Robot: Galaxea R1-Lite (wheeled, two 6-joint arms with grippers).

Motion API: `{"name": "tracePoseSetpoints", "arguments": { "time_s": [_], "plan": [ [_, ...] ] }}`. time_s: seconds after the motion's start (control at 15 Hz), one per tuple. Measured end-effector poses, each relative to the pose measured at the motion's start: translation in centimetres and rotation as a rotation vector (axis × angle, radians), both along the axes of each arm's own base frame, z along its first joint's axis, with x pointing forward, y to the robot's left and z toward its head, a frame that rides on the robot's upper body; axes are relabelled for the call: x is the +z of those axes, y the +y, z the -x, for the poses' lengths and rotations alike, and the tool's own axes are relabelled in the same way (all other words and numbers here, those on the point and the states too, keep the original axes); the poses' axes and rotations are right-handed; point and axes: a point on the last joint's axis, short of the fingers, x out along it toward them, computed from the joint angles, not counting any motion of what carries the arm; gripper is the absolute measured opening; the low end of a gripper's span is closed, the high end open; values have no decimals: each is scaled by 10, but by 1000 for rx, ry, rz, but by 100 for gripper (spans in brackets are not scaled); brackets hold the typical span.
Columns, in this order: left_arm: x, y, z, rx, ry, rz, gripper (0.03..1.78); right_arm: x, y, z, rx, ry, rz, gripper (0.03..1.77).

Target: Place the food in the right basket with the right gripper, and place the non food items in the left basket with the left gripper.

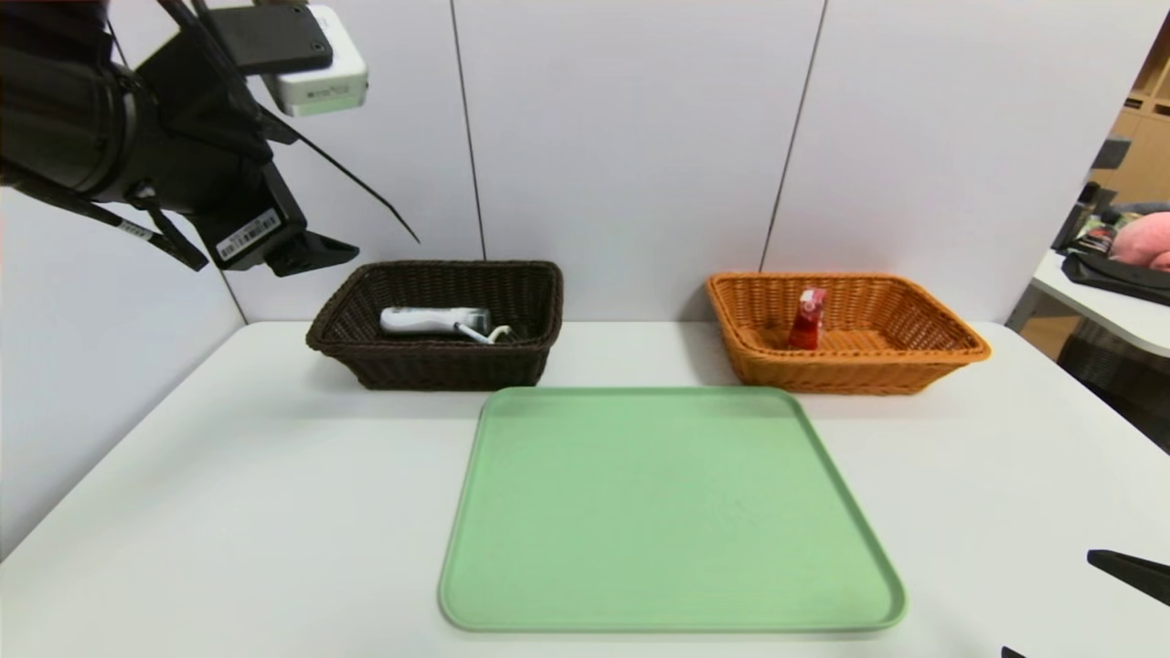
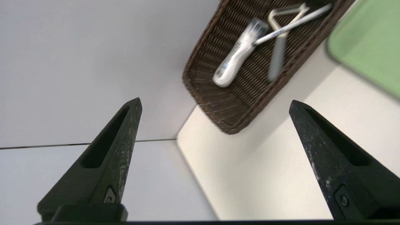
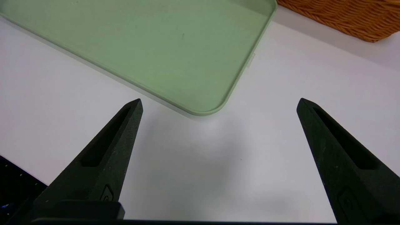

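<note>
The dark brown left basket [image 1: 437, 366] [image 2: 225, 109] holds a white wrapped item [image 1: 422, 319] [image 2: 237, 57], a grey-handled tool [image 2: 276, 59] and a thin white stick [image 2: 293, 23]. A red food packet [image 1: 808, 318] stands in the orange right basket [image 1: 850, 375] [image 3: 343, 15]. The green tray [image 1: 667, 512] [image 3: 150, 43] is bare. My left gripper [image 2: 215, 104] hangs open and empty, high above the table's far left corner, left of the brown basket. My right gripper [image 3: 218, 103] is open and empty, low over the table by the tray's near right corner.
White wall panels [image 1: 640, 137] stand right behind both baskets. The white table [image 1: 228, 475] has its left edge [image 2: 193, 175] under my left gripper. Another table with clutter [image 1: 1115, 265] stands off to the right.
</note>
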Motion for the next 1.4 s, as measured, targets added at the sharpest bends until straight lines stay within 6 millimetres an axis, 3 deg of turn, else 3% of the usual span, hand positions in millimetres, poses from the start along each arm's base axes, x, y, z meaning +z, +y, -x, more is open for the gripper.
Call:
{"name": "tracePoseSetpoints", "arguments": {
  "time_s": [0.27,0.47,0.87,1.4],
  "plan": [
    [17,10,26,32,-39,178,167,0,-1,1,-9,-4,4,170],
    [17,13,38,192,-47,304,168,-1,-2,2,-17,-7,3,170],
    [-16,29,68,477,-13,492,169,-2,-4,4,-43,-17,8,170],
    [-75,78,134,677,-98,547,169,-1,-8,4,-106,-36,7,170]
  ]
}}
